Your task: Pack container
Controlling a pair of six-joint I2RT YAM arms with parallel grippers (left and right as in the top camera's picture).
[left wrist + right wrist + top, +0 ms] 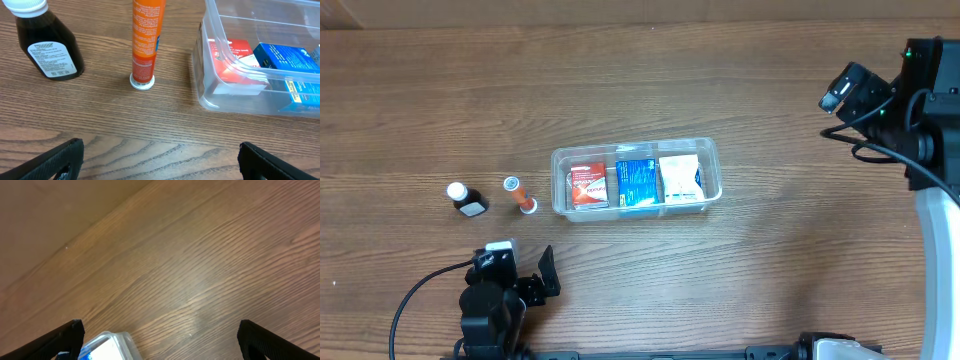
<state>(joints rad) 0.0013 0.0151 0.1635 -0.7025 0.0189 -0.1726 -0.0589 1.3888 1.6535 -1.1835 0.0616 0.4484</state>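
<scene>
The wooden desk [720,90] fills the overhead frame. At its centre lies the container [712,180], clear and shallow. Three boxes are side by side inside it: a red box [588,186] at the left end, a blue box [636,183] in the middle and a white box [680,180] at the right.

Left of the container, out on the desk, a dark bottle [465,198] with a white cap stands upright. An orange tube [518,195] stands on its white cap between the bottle and the container, touching neither.

The left fingers [55,159] are spread wide and hold nothing, sitting low in the frame below the tube. The right fingers [50,340] are also spread and empty, far off at the upper right.

Packing looks partly done, with the bottle and tube left to go. The left arm seems best placed for the next step. It would need to advance, straddle the tube, close on its body and lift it into the narrow space left in the container.
</scene>
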